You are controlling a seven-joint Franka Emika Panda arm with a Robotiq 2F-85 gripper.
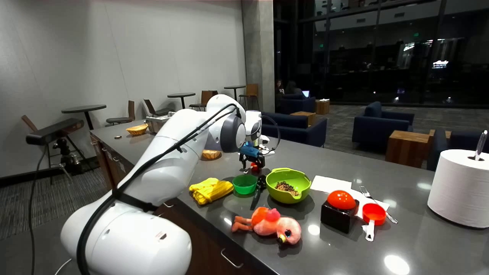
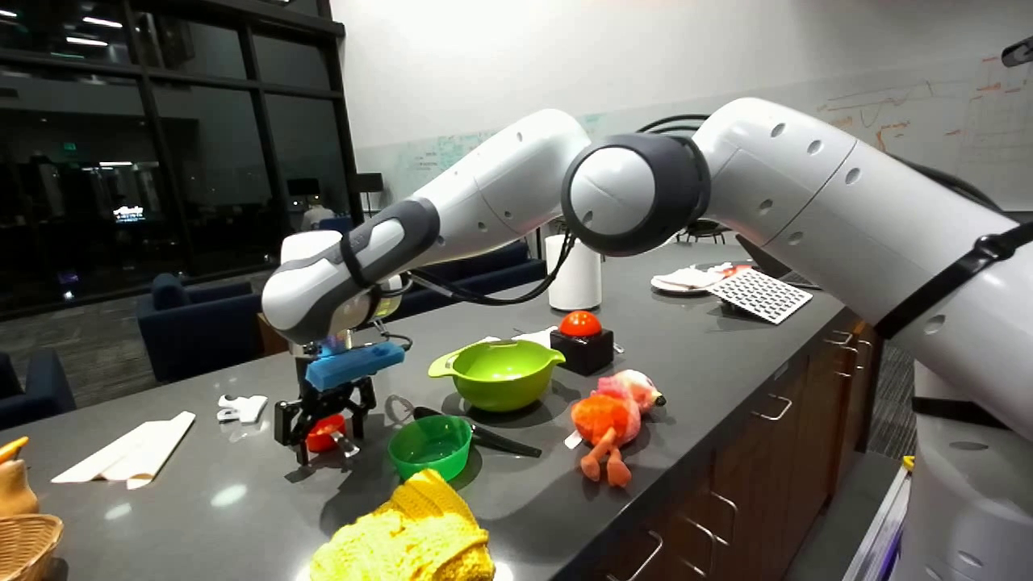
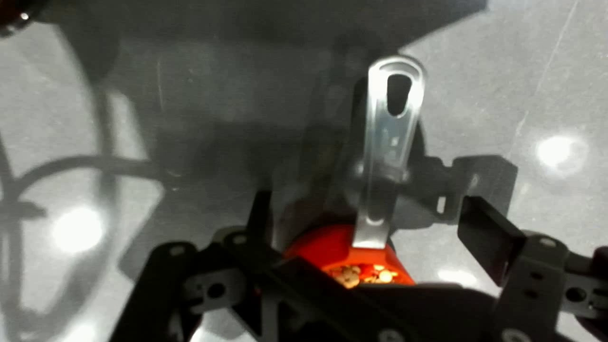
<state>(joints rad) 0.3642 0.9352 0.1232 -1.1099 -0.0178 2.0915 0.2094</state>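
My gripper [image 3: 373,218] is open, pointing down over a small red measuring cup [image 3: 323,247] that rests on the dark counter. In the wrist view the cup's metal handle [image 3: 392,137] extends away between the spread fingers, and pale bits [image 3: 349,276] lie inside. The cup sits closer to the left finger; contact cannot be told. Much of the cup is hidden behind the gripper. In both exterior views the gripper [image 2: 331,448] straddles the cup [image 2: 324,436]. Beside it are a green bowl [image 2: 432,452] and a lime bowl [image 1: 280,195] with dark and tan bits in it.
A black-handled utensil [image 2: 504,440] lies between the bowls. Nearby are a yellow cloth [image 1: 211,190], a pink flamingo plush [image 1: 275,225], a black box with a red dome [image 1: 340,214], another red cup [image 1: 374,214], a paper roll [image 1: 458,187] and a folded napkin [image 2: 129,448].
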